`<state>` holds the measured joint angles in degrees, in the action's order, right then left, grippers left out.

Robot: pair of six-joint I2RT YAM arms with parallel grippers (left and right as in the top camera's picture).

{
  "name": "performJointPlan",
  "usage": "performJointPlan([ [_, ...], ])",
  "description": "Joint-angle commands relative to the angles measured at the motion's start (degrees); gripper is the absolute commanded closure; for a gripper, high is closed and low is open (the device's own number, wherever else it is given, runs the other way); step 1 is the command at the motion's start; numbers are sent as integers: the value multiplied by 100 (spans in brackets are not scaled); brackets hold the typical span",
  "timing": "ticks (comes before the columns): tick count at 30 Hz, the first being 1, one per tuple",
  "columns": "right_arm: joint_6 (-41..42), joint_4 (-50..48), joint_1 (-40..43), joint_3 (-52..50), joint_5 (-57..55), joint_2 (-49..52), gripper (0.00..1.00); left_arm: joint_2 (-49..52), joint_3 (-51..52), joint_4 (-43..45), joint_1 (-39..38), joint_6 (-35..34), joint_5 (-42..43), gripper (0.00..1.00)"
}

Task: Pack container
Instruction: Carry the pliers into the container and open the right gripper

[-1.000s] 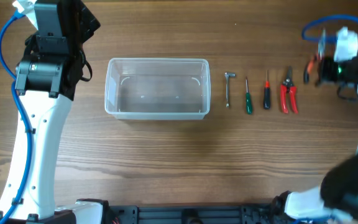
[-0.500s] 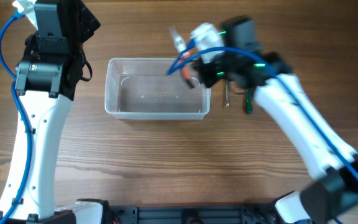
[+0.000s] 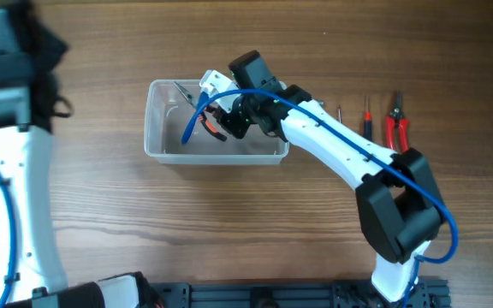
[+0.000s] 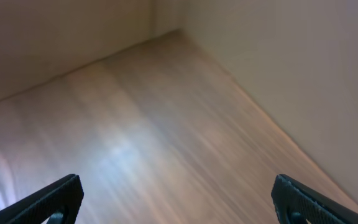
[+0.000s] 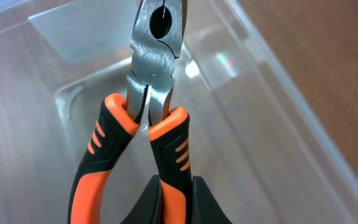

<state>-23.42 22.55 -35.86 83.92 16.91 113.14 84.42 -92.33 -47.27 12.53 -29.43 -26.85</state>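
Observation:
The container [image 3: 212, 157] is a clear plastic tub on the wooden table, left of centre. My right gripper [image 3: 229, 120] reaches over it and is shut on one handle of the orange-and-black pliers [image 3: 215, 127], whose steel jaws point to the tub's far left corner. In the right wrist view the gripper [image 5: 176, 202] pinches the right handle of the pliers [image 5: 151, 106] over the tub floor, with the tub wall [image 5: 278, 124] on the right. My left gripper [image 4: 179, 205] is open wide and empty over bare wood. In the overhead view I see its arm [image 3: 7, 171] and part of the gripper.
A red screwdriver [image 3: 367, 120] and red-handled cutters [image 3: 396, 124] lie in a row right of the tub. A green screwdriver [image 3: 340, 111] shows only at its tip beside my right arm. The arm hides the spot next to the tub's right end.
My right arm has carried the pliers from the tub's right end further left, over the tub's inside. My left arm has shifted left, towards the frame edge.

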Motion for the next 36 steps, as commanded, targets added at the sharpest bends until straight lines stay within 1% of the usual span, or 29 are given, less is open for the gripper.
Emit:
performJointPlan([
  [1, -496, -293, -20, 48, 146, 149, 96, -7, -57, -59, 1215, -146, 1473, 0],
  [4, -942, -367, -20, 48, 166, 313, 96, -4, -57, -146, 1794, -146, 2065, 0],
  [7, -1746, -387, -20, 46, 164, 455, 96, -4, -57, -146, 2142, -144, 2070, 0],
  [10, -2544, -393, -17, 46, 162, 540, 96, -4, -57, -146, 2302, -144, 2070, 0],
  [12, -2894, -396, -17, 46, 162, 553, 96, -4, -57, -146, 2328, -144, 2070, 0],
  [15, -3075, -420, -7, 46, 162, 553, 96, -4, -57, -146, 2326, -144, 2070, 0],
  [18, -3058, -514, 33, 46, 162, 553, 95, -4, -57, -146, 2326, -144, 2070, 0],
  [20, -3036, -549, 42, 46, 157, 553, 67, -4, -57, -146, 2326, -144, 2070, 0],
  [21, -3034, -579, 42, 46, 157, 551, 64, -4, -57, -146, 2326, -144, 2070, 0],
  [22, -3018, -614, 42, 46, 105, 546, 59, -4, -57, -146, 2326, -144, 2070, 0],
  [23, -2837, -721, 42, 52, -81, 520, 59, -4, -57, -146, 2326, -144, 2070, 0],
  [25, -2188, -986, 48, 59, -590, 363, 59, -4, -57, -146, 2326, -144, 2070, 0],
  [27, -1665, -1049, 61, 87, -1222, 15, 58, -4, -57, -146, 2326, -144, 2070, 0],
  [28, -1307, -1043, 83, 105, -1626, -243, 54, -4, -57, -146, 2326, -144, 2070, 0],
  [30, -577, -955, 177, 122, -2326, -876, 50, -4, -57, -146, 2326, -144, 2070, 0],
  [32, 315, -581, 492, 122, -2796, -1781, 48, -4, -57, -146, 2326, -144, 2070, 0],
  [35, 1228, 166, 1134, 120, -2835, -2500, 48, -4, -57, -146, 2326, -144, 2070, 0],
  [36, 1547, 483, 1416, 120, -2833, -2664, 41, -4, -57, -146, 2326, -144, 2070, 0],
])
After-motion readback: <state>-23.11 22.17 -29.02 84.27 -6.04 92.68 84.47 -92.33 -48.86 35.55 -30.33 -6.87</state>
